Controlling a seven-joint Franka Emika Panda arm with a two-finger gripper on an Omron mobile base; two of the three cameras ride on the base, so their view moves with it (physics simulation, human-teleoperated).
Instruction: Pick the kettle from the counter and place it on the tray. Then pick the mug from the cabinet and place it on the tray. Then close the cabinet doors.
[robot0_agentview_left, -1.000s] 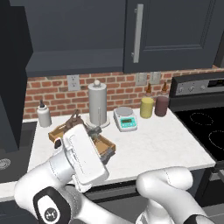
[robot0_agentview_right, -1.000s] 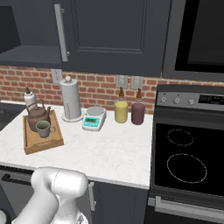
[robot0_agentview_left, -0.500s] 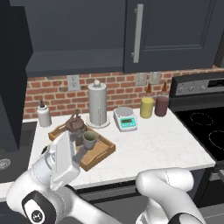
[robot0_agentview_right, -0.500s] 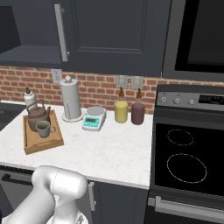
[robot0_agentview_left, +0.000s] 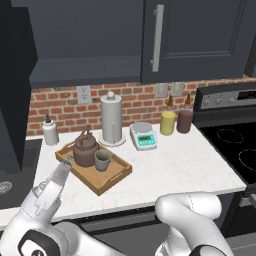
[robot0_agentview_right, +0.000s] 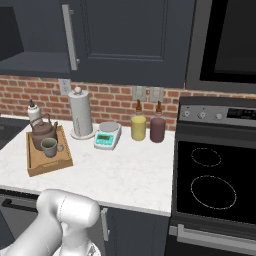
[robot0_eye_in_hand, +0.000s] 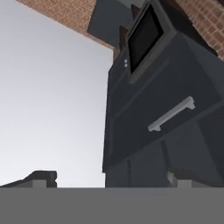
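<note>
Gripper (robot0_eye_in_hand: 107, 178) wide, two dark fingertips clasping nothing.
One wooden tray (robot0_agentview_left: 116, 177) on the marbled counter (robot0_agentview_left: 185, 160) carries one squat brown kettle (robot0_agentview_left: 84, 149) and one grey-green mug (robot0_agentview_left: 102, 160); two cylindrical canisters (robot0_agentview_left: 168, 123) stand near one white paper-towel roll (robot0_agentview_left: 111, 119).

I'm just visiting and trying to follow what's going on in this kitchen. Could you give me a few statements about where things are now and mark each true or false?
1. The kettle stands on the tray. True.
2. The mug is still up in the cabinet. False: it sits on the tray beside the kettle.
3. The paper towel roll lies on its side. False: it stands upright.
4. A yellow canister and a maroon canister stand side by side near the stove. True.
5. The kitchen scale is on the tray. False: it rests on the counter.
</note>
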